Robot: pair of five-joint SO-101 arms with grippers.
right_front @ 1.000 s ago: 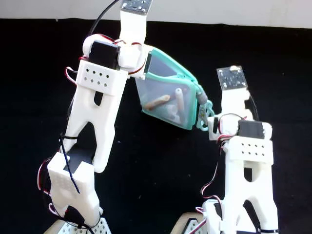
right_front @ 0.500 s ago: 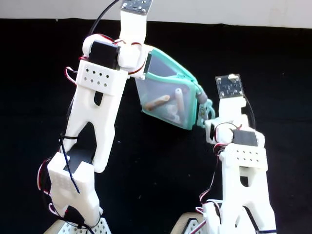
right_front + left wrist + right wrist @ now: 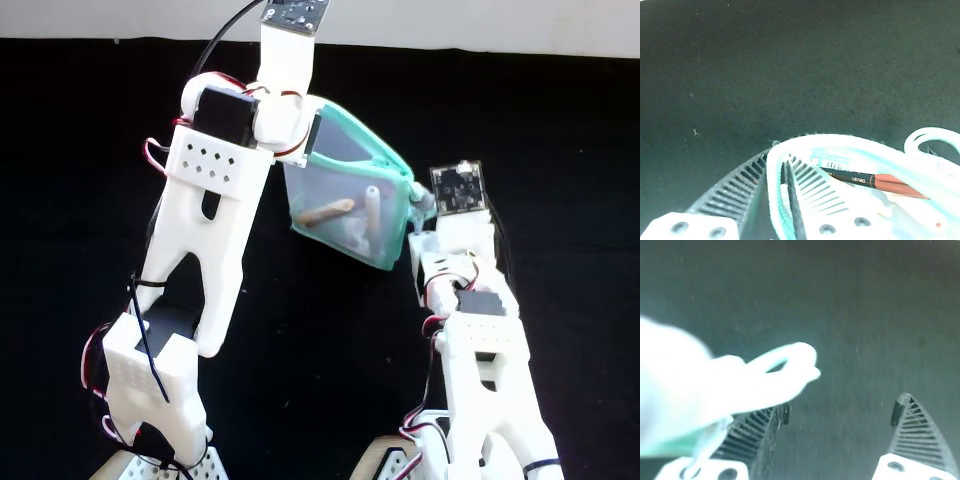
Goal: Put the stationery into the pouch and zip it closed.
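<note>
On the left side, your left gripper (image 3: 780, 169) is closed tight on the top edge of the pouch (image 3: 348, 205) at its left corner. It holds the pouch up in the air over the black table (image 3: 570, 120). The pouch hangs tilted, with the left corner higher than the right one. In the left wrist view the green zipper edge passes between the jaws.

Through the clear wall you can see a brown pen (image 3: 325, 211) lying slanted and a white stick (image 3: 372, 218) standing nearly upright beside it. Both are in the lower part of the pouch (some small white pieces lie under them, but I cannot tell what they are).

On the right side, your right gripper (image 3: 842, 409) is at the right corner of the pouch. Its jaws are spread wide apart and grip nothing. A pale green loop (image 3: 790, 360) at this corner lies just beside one jaw, not between the two. I cannot tell if it touches that jaw.
</note>
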